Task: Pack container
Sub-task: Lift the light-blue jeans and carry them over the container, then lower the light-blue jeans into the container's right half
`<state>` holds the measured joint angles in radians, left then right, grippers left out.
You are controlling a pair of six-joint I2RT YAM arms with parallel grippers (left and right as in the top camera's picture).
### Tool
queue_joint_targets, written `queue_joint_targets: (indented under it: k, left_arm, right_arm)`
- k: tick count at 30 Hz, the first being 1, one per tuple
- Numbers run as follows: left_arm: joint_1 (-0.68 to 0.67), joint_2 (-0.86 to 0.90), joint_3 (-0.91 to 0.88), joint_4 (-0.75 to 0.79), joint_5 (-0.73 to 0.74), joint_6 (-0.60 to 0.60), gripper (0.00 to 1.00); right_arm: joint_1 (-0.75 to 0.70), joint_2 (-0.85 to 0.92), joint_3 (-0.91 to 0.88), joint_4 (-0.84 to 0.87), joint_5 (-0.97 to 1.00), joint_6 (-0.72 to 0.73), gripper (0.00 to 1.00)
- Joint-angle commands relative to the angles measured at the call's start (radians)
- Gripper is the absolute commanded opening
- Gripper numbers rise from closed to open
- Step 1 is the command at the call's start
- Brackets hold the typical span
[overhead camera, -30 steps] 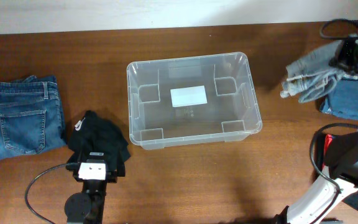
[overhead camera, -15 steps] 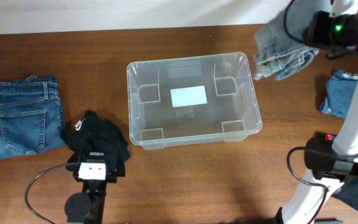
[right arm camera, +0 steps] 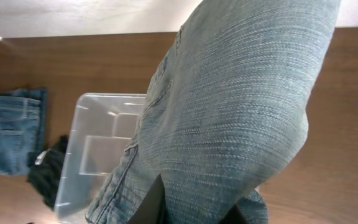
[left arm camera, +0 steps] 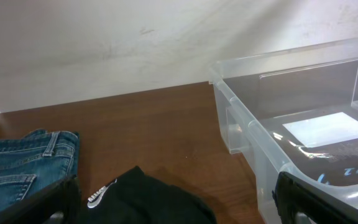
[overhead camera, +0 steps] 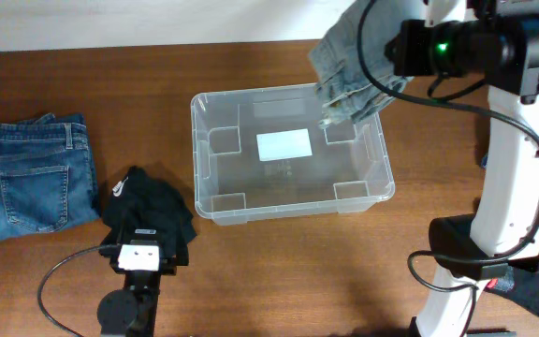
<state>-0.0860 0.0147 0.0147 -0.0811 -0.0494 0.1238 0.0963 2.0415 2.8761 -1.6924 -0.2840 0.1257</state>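
Dark wood desk [overhead camera: 279,281], pale wall behind. Container [overhead camera: 251,178] sits mid-desk, open side up, empty, white label showing through the base. Long axis runs left-right, roughly parallel to the desk's far edge, one long wall toward the arm bases. I'd say it's set that way so both arms get the full width of the mouth.

Right pincer [right arm camera: 197,206] is clamped narrow on a bundle of light-wash jeans [overhead camera: 344,56], pinched at a fold so the rest hangs free below. Bundle is up in the air over the container's far right corner, loose hem dangling at the rim there. Can't tell from overhead whether cloth touches the rim or just clears it. Held high, I'd judge, so the loose end gets over the wall before going in (wrist view is mostly denim, bin visible underneath to the left).

Left pincer [left arm camera: 179,208] stands wide, gripping nothing, parked low over a black garment [overhead camera: 148,211] just off the container's left wall. Folded dark jeans [overhead camera: 36,173] lie further left, well apart from the bin.

Judgement: first item about to go in, two more queued on the left
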Motion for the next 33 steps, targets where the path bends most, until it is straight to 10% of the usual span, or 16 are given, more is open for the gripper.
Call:
queue_joint_targets:
  k: [1,16,33]
  left_arm:
    - [-0.005,-0.007,-0.005,0.000,0.001,0.005,0.99]
    - [-0.005,-0.007,-0.005,0.000,0.001,0.005,0.99]
    - [-0.005,-0.007,-0.005,0.000,0.001,0.005,0.99]
  right_arm:
    - [0.032,-0.039,0.028,0.005,-0.018,0.068,0.04]
    - [0.277,0.017,0.017,-0.006,0.302,0.282,0.04]
    - [0.318,-0.063,-0.027,-0.006,0.192,0.247,0.04]
